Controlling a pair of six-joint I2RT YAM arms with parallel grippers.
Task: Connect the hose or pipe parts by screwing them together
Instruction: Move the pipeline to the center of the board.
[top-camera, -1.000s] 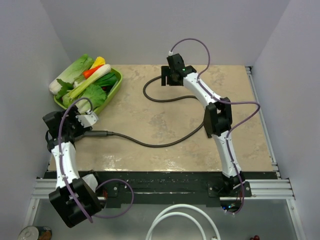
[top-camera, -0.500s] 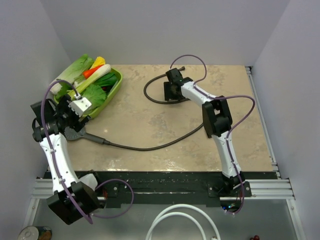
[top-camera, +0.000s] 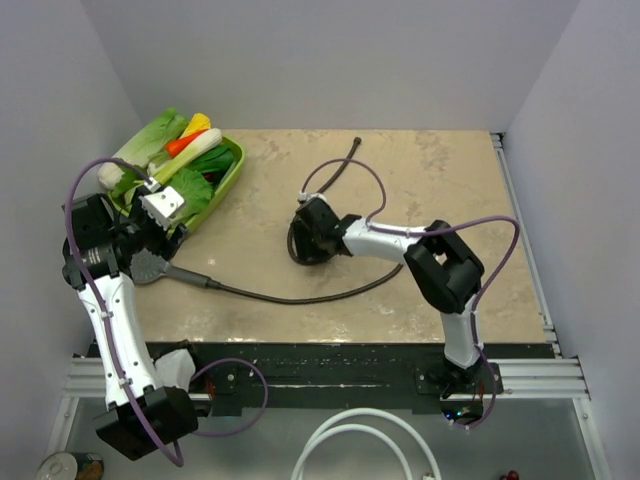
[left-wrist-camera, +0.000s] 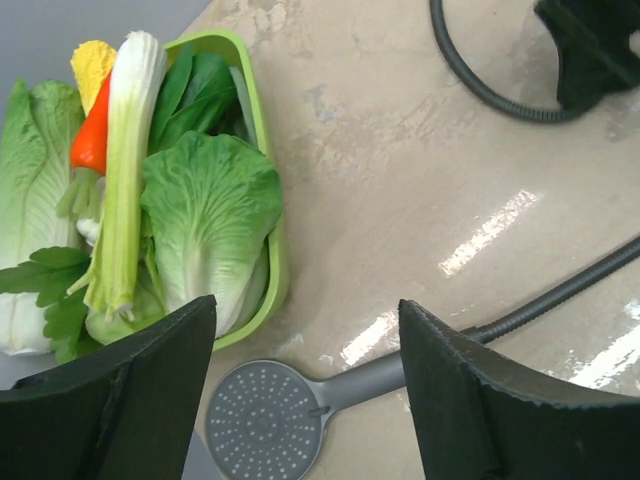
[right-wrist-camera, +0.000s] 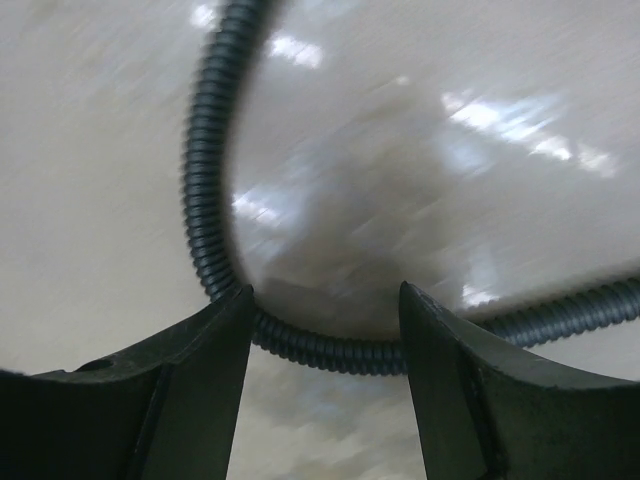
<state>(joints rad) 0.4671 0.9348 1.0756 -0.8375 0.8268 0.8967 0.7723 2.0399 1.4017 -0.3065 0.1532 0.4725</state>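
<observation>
The grey shower-head disc (left-wrist-camera: 265, 420) lies face up on the table beside the green tray, its handle (left-wrist-camera: 370, 378) running right into the dark hose (left-wrist-camera: 565, 292). My left gripper (left-wrist-camera: 306, 302) hovers open above the disc and handle, touching neither; from above, this gripper (top-camera: 150, 250) sits over the shower head (top-camera: 148, 268). The hose (top-camera: 300, 297) curves across the table to a loop under my right gripper (top-camera: 305, 240), and its free end (top-camera: 354, 146) rests near the back. The right gripper (right-wrist-camera: 325, 290) is open and low, its fingers (right-wrist-camera: 200, 380) straddling the ribbed hose (right-wrist-camera: 320, 350).
A green tray (top-camera: 232, 170) of toy vegetables (left-wrist-camera: 205, 215) stands at the back left, close to my left gripper. Purple cables loop off both arms. A thick white tube (top-camera: 360, 435) lies below the table's near edge, beside the rail.
My right arm swung from the back of the table toward the middle and came down over the hose loop, which shifted nearer. My left gripper rose and partly uncovered the shower head.
</observation>
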